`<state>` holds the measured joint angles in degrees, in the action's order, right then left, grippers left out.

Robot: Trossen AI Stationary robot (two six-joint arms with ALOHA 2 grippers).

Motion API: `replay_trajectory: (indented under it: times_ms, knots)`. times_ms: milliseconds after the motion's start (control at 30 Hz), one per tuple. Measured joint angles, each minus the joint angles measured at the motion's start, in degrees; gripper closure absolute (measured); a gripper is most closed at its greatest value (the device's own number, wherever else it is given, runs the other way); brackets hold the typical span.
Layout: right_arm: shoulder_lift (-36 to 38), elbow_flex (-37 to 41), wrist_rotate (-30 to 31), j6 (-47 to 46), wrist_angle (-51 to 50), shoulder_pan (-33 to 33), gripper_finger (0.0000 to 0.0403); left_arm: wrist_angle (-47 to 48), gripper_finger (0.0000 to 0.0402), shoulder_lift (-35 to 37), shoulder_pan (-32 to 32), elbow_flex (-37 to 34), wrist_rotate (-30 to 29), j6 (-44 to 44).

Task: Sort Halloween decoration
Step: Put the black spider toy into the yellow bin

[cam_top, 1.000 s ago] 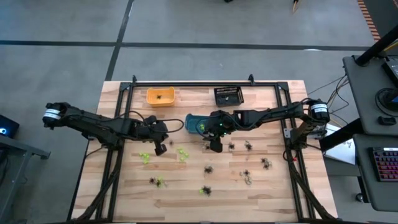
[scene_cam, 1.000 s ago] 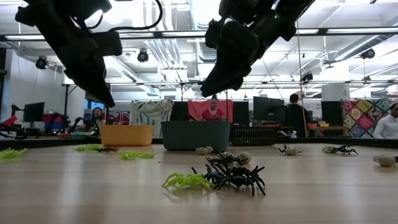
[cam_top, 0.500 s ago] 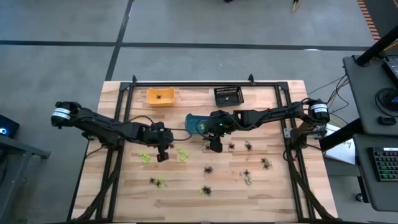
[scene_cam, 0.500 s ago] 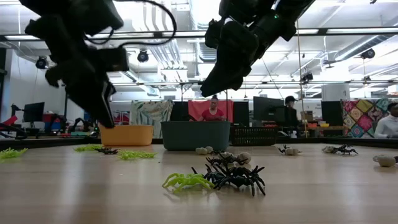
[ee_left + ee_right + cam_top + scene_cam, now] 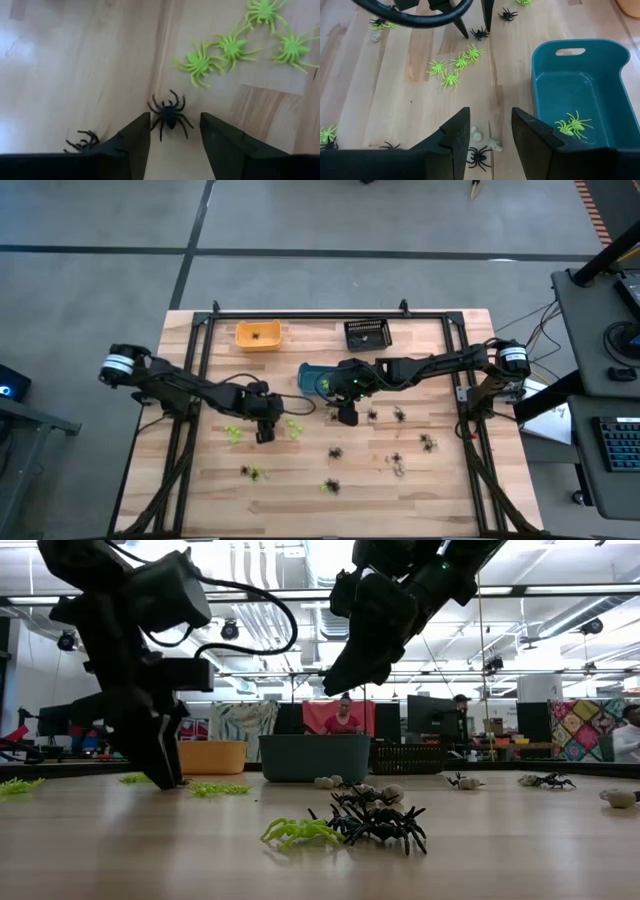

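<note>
A black spider point(image 5: 169, 114) lies flat on the wooden table point(image 5: 200, 490), just inside the tips of the left gripper point(image 5: 175, 131), whose fingers stand apart on either side of it without touching it, so nothing is held there. The gripper sits low over the boards near the middle of the table, a little toward the left edge, and a straddle like this looks like the set-up for a pinch on that one spider. Just beyond it lies a loose cluster of lime green spiders point(image 5: 232, 47), and a second black spider point(image 5: 82, 140) lies beside the left finger. The rest of the Halloween decoration is scattered over the front half of the table: black and green ones toward the front edge point(image 5: 331, 485), more black ones and a few pale grey-white pieces toward the right edge point(image 5: 427, 443). The right gripper point(image 5: 490, 132) hangs above the table beside the teal bin point(image 5: 600, 55), fingers parted and empty, probably waiting its turn. That bin already holds two green spiders point(image 5: 572, 125) (apparently the place for green). An orange bin point(image 5: 257, 336) and a black bin point(image 5: 367, 334) stand along the back edge, the orange one with what looks like a black spider inside, the black one with something pale grey, too small to identify.
</note>
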<state>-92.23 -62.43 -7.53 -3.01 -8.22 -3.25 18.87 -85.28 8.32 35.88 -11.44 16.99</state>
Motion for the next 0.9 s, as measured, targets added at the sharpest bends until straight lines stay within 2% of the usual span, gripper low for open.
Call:
replay_trajectory:
  times_ms: [200,633,900]
  knots:
    - [0.00,0.00,0.00,0.00,0.17,0.00,0.0268,-0.19,0.0270,-1.26,0.00,0.13,0.04,1.01]
    - [0.00,0.00,0.00,-0.02,0.25,0.00,0.0268,0.83,0.0395,-0.77,-0.04,0.09,-1.88,1.70]
    - [0.00,0.00,0.00,-0.04,0.29,0.00,0.0268,2.78,0.0401,2.22,-0.10,-0.22,-2.83,1.75]
